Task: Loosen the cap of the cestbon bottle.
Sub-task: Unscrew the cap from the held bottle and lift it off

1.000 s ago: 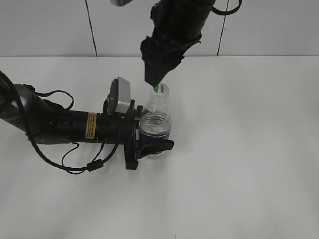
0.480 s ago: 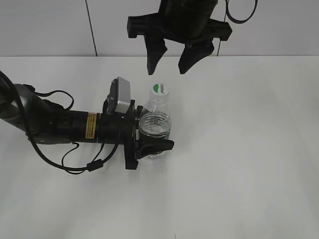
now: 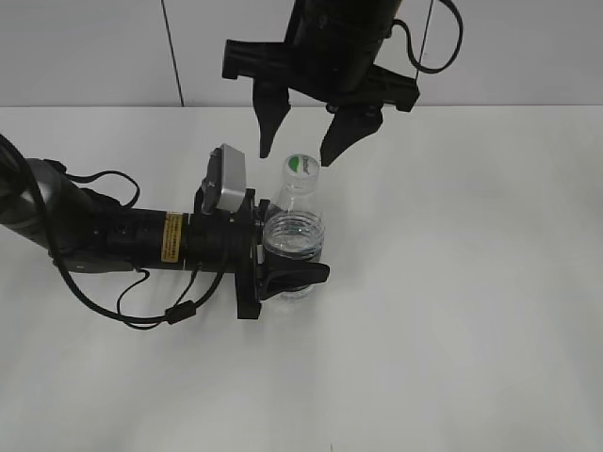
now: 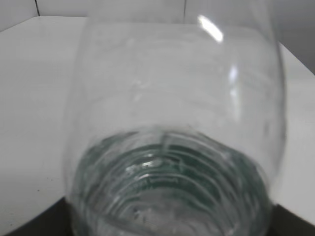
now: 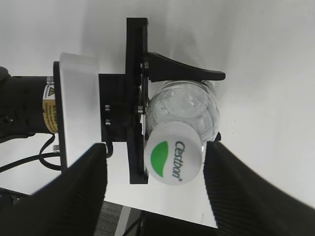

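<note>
The cestbon bottle (image 3: 294, 237) stands upright on the white table, a small clear ribbed bottle. My left gripper (image 3: 306, 243) reaches in from the left and is shut on its body. In the left wrist view the bottle (image 4: 177, 147) fills the frame, a faint green tint showing in its ribbed lower part. The white cap (image 3: 301, 165) with a green leaf mark sits on top. My right gripper (image 3: 296, 158) hangs over it, open, one finger on each side of the cap and not touching it. From the right wrist the cap (image 5: 173, 157) lies between the fingers (image 5: 83, 191), nearer the right one.
The left arm (image 3: 113, 235) with its cables lies across the left side of the white table (image 3: 471, 282). A pale wall with dark seams runs behind. To the right of the bottle and in front of it, bare tabletop shows.
The right gripper was edge-on at the cap, then lifted and turned about a quarter turn. It has now come down a little, its fingers astride the cap. Bottle and left arm have not moved.
</note>
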`<move>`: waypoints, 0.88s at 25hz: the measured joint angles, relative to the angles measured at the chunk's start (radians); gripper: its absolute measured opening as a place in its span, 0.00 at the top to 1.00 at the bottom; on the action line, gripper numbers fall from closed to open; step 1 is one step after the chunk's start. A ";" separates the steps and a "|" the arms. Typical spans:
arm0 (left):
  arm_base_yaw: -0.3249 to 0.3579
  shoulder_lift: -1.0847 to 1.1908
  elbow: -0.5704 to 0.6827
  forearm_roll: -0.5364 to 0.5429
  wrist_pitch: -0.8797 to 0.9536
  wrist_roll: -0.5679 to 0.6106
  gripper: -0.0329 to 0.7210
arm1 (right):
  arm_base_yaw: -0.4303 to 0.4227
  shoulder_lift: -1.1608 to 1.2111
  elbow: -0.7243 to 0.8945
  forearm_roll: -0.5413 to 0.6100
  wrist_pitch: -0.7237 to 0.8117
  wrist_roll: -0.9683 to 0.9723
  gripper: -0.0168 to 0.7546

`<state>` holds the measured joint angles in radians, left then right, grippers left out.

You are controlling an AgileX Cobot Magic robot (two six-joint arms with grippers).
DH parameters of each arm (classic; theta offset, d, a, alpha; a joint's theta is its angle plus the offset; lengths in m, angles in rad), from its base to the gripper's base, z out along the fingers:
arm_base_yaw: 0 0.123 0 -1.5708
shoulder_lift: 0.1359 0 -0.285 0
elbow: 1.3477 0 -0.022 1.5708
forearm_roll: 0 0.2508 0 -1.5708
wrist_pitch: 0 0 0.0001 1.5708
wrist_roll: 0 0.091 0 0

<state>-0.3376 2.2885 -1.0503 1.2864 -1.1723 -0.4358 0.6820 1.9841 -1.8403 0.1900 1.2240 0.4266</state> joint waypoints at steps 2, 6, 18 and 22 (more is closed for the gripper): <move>0.000 0.000 0.000 0.000 0.000 0.000 0.42 | 0.000 0.001 0.000 -0.005 0.000 0.002 0.37; 0.000 0.000 0.000 -0.003 0.000 -0.002 0.42 | 0.000 0.001 0.000 -0.033 0.000 0.003 0.37; 0.000 0.000 0.000 -0.007 -0.001 -0.003 0.42 | 0.000 0.035 0.000 -0.015 0.000 0.004 0.37; 0.001 0.000 0.000 -0.007 -0.001 -0.003 0.42 | 0.000 0.036 0.000 -0.015 0.000 0.005 0.37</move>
<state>-0.3367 2.2885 -1.0503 1.2796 -1.1731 -0.4390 0.6820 2.0199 -1.8403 0.1754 1.2240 0.4316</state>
